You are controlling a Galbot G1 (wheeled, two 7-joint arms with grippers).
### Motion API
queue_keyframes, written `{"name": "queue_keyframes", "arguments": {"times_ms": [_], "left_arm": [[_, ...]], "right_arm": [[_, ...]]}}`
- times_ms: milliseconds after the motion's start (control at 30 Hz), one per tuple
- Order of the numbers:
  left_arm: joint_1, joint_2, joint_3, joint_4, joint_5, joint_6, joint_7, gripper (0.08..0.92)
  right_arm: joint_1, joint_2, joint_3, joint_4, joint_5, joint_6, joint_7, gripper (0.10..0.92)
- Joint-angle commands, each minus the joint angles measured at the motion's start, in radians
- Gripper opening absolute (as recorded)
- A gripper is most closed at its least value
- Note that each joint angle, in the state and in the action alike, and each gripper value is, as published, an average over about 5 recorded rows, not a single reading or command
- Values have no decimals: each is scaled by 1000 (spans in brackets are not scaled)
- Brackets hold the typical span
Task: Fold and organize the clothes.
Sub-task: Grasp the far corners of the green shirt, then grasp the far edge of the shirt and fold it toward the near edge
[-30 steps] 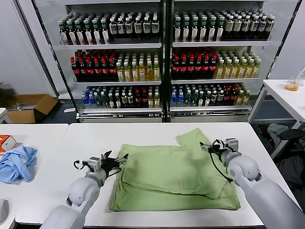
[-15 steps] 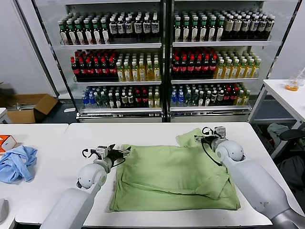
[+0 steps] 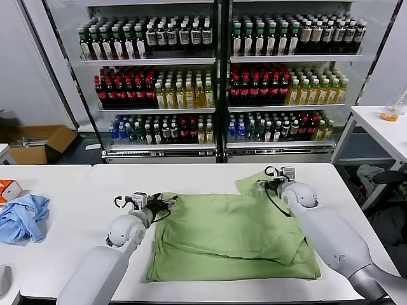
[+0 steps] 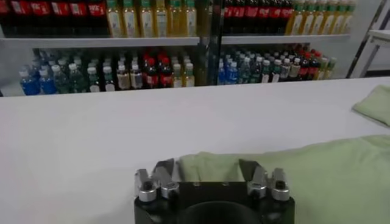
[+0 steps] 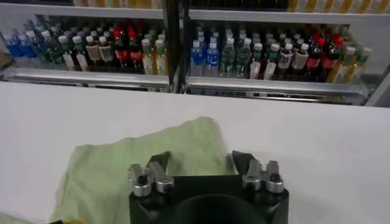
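The light green shirt (image 3: pixel 235 235) lies flat and partly folded on the white table (image 3: pixel 191 178); its printed front and collar are hidden. My left gripper (image 3: pixel 160 204) is open, low at the shirt's far left corner, and the cloth edge (image 4: pixel 317 176) lies between and beyond its spread fingers (image 4: pixel 163 171). My right gripper (image 3: pixel 269 182) is open over the far right sleeve (image 3: pixel 254 182). In the right wrist view the green sleeve (image 5: pixel 140 164) lies under and ahead of the gripper (image 5: pixel 201 158). The left gripper also shows in the left wrist view (image 4: pixel 210 167).
A light blue garment (image 3: pixel 22 217) and an orange box (image 3: pixel 7 189) lie on the left table. A glass-fronted drinks cabinet (image 3: pixel 216 82) stands behind the table. A cardboard box (image 3: pixel 41 143) sits on the floor at left. Another white table (image 3: pixel 381 127) is at right.
Both grippers have moved away from me along the shirt: the left from the left edge to the far left corner, the right up onto the far sleeve. The shirt has barely shifted.
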Motion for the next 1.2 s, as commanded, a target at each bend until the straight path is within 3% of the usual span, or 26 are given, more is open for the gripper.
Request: {"name": "queue_keyframes", "arguments": {"times_ms": [33,500,667,1200], "left_arm": [[-10,-2,5,12,-7,4,7,541],[17,14,-20,-24,-97,-25,40,144],[36,28,-40,-66,-138,-61,47,104],[174,87,-102,-271,-205,-80,61,102]], "right_arm": [[14,9,-14,-21,15,-5,-7,499],[-13,-18,19,84,12,21,-17,117],[-43,-52,58,178,30,23,-12,104],[-326,-207,292,555,110,-3,28,104]]}}
